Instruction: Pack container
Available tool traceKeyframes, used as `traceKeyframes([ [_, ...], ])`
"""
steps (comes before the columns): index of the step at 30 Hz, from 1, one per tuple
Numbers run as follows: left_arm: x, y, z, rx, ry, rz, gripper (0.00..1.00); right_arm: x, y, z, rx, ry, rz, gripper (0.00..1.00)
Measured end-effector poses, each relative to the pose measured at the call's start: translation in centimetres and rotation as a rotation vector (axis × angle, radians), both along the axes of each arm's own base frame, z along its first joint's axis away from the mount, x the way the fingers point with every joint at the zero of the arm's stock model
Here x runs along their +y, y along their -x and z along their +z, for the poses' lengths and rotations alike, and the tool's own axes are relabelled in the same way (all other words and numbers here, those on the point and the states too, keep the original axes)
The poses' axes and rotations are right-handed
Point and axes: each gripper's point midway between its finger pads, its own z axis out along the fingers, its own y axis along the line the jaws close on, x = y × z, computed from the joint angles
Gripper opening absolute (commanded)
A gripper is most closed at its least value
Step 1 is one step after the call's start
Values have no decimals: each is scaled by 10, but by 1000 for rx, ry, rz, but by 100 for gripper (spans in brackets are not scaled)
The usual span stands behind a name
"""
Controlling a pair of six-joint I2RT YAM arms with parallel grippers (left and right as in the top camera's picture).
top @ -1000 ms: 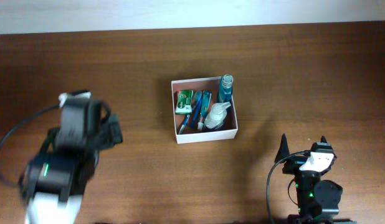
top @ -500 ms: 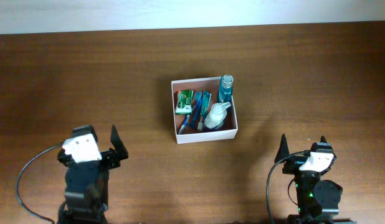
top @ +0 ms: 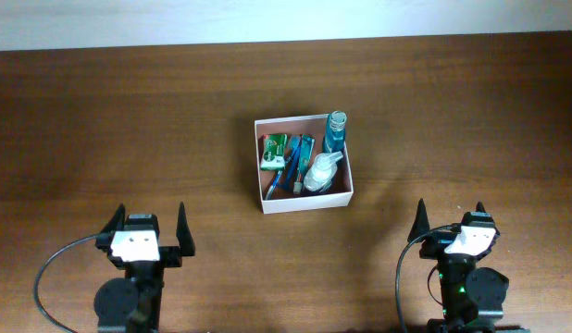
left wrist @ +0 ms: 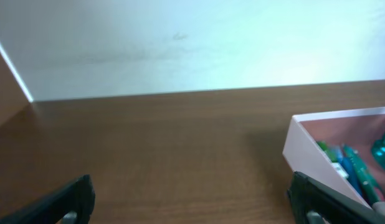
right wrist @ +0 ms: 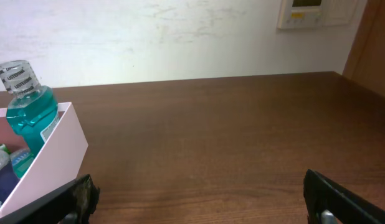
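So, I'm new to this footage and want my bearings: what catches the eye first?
First, the white-walled container at the middle of the table, packed with toiletries, a teal bottle in its far right corner. The left gripper and right gripper sit open near the front edge.

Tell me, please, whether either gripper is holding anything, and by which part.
Nothing is held. The left gripper and the right gripper both stand open and empty, well apart from the container.
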Motion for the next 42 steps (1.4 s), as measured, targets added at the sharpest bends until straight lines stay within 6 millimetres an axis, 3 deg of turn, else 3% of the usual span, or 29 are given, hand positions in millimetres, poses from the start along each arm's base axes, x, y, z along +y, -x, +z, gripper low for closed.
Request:
traceKeyframes([
  [11, 2, -4, -15, -134, -2, -1, 99, 0, 0, 0, 0, 1, 0, 98],
  [21, 9, -5, -34, -119, -4, 23, 99, 0, 0, 0, 0, 1, 0, 98],
  [25, 9, -4, -55, -38, -2, 24, 99, 0, 0, 0, 0, 0, 0, 98],
  [42, 9, -4, -55, -39, -2, 24, 99, 0, 0, 0, 0, 1, 0, 98],
])
